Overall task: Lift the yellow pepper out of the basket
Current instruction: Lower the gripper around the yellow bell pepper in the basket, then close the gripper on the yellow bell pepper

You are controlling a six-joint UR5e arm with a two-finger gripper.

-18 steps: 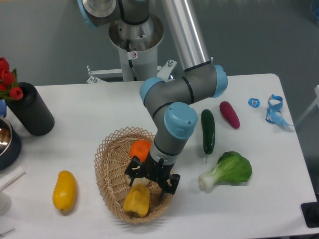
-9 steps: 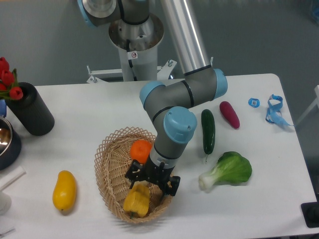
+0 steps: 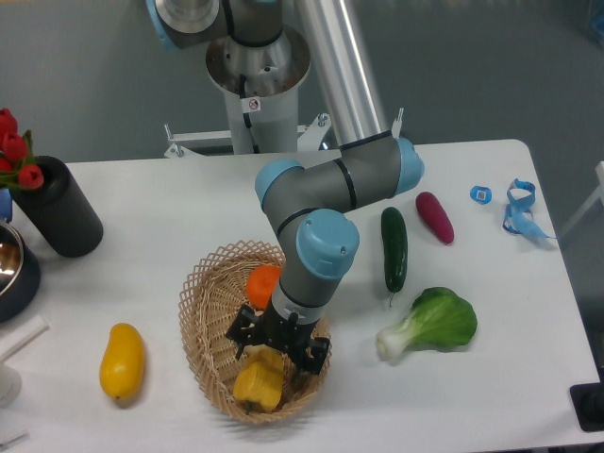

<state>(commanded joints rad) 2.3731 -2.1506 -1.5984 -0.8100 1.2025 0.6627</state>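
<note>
The yellow pepper point(image 3: 258, 383) lies in the basket point(image 3: 201, 330), directly beneath the end effector point(image 3: 276, 351), whose spread fingers straddle its top.

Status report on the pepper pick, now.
Gripper down in the basket, over the yellow pepper; open, not gripping. Orange fruit close beside the wrist.

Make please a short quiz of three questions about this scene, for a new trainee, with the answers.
1. True or false: the yellow pepper lies inside the basket.
2. What lies nearest the cucumber? A) purple vegetable B) black vase C) yellow fruit
3. Where is the gripper?

Key
1. True.
2. A.
3. Low over the basket, just above the pepper; it is open, not gripping.
</note>
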